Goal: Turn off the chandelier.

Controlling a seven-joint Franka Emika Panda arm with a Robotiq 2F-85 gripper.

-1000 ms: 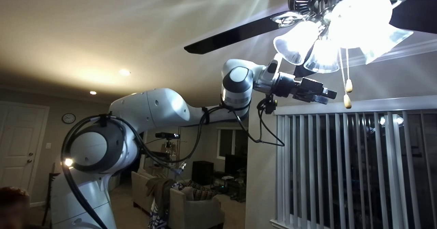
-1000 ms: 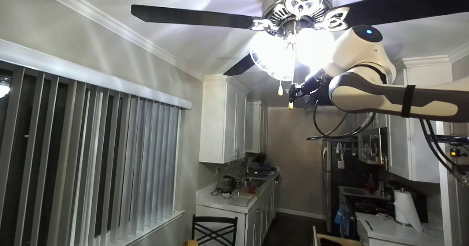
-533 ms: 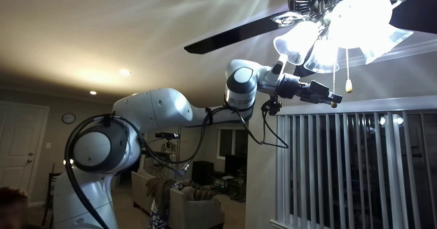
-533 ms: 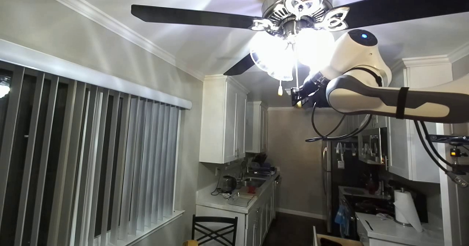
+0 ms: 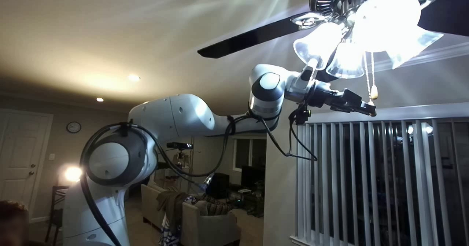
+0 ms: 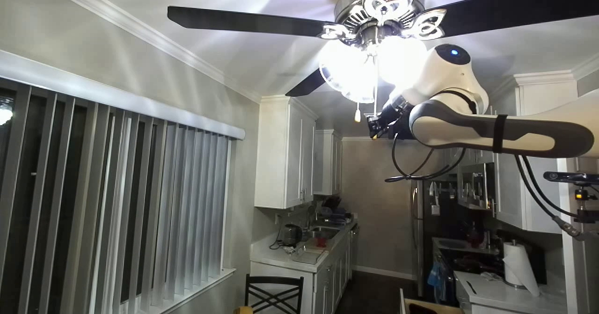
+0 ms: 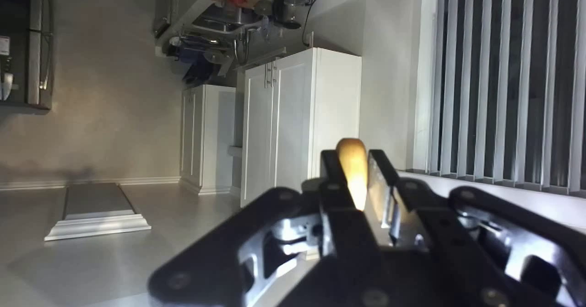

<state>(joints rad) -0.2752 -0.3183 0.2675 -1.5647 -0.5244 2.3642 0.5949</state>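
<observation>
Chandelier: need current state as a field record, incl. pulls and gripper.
chandelier: lit, shades glaring
gripper: fingers close together, one on each side of a wooden pull; firm hold cannot be told
other pull: hanging on its chain, apart from the gripper in both exterior views
ceiling lights: two recessed, lit, in an exterior view
blinds: vertical slats
task status: not done, light on
</observation>
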